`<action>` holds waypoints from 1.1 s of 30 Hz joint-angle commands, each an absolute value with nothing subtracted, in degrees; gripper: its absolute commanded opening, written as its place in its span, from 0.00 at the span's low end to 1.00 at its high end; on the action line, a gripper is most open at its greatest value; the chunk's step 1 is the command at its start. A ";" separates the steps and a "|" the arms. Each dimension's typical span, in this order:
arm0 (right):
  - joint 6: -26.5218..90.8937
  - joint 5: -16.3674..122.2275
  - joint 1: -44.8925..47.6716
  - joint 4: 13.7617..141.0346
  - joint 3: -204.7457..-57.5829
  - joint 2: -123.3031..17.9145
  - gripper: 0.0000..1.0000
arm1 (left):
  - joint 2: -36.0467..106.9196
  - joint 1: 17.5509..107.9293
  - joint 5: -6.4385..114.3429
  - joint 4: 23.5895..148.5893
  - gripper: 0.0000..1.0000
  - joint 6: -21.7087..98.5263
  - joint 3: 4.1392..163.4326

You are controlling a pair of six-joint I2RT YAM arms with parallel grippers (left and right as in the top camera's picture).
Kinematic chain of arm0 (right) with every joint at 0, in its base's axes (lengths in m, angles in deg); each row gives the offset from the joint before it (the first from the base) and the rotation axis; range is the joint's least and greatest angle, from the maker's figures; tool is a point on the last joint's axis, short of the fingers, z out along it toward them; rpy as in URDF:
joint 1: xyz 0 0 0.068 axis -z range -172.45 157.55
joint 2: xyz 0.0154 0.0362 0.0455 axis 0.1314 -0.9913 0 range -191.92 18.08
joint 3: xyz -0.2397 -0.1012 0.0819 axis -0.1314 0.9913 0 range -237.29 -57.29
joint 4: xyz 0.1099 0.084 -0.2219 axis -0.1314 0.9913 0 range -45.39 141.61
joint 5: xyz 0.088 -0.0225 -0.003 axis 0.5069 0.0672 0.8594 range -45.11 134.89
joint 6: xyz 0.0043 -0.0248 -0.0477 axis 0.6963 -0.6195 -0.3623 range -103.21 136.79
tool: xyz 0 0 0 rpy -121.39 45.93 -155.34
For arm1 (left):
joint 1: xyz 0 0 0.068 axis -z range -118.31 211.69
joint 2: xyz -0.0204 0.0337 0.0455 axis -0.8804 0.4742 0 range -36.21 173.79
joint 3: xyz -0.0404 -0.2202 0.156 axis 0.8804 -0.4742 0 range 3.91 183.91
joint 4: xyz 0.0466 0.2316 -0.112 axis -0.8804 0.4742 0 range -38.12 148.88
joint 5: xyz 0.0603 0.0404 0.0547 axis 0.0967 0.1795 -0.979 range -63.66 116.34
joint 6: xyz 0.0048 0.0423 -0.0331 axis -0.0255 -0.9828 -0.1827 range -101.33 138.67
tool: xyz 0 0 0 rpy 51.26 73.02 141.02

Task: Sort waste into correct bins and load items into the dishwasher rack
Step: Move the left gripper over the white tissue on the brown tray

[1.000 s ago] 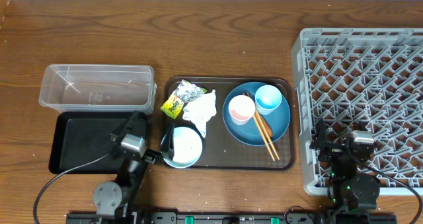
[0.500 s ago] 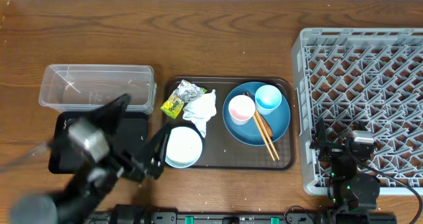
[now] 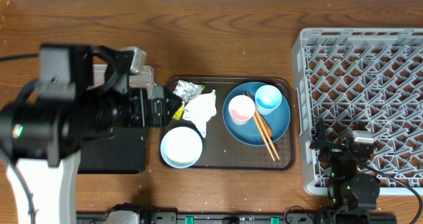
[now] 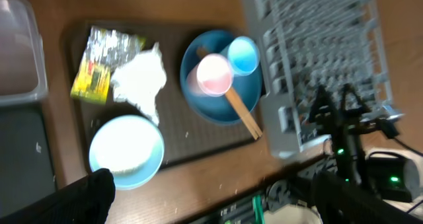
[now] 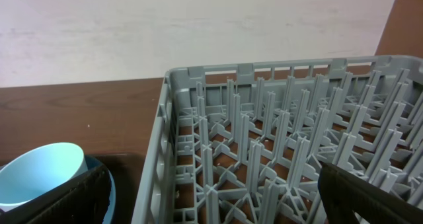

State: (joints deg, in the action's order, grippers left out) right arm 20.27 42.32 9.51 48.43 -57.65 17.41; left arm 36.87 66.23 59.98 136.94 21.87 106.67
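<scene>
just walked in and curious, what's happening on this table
A two-arm robot is clearing a meal tray. The left gripper hangs open and empty above the tray's left end, over the wrappers and napkin. The right gripper sits open by the rack, holding nothing. The bowl, plate, pink cup, blue cup and chopsticks are all on the tray, and the rack is empty.

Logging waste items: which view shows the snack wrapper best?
Left wrist: the whole wrapper shows beside the napkin, slightly blurred. Overhead, the left arm covers its yellow end. Right wrist does not show it.
</scene>
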 commanded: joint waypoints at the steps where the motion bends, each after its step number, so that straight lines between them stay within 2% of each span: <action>1: 20.82 41.90 8.33 48.60 -57.60 17.81 0.99 | 40.74 65.96 58.17 138.10 0.98 20.39 107.85; 17: 20.82 41.90 8.33 48.60 -57.60 17.81 0.99 | 55.93 65.96 58.21 136.39 0.98 20.41 107.85; 26: 20.82 41.93 8.33 48.60 -57.60 17.81 0.99 | 57.96 66.18 57.78 141.84 0.98 20.89 107.41; 33: 20.82 41.93 8.33 48.60 -57.58 17.81 0.99 | 56.50 66.29 51.07 144.61 0.98 26.84 107.19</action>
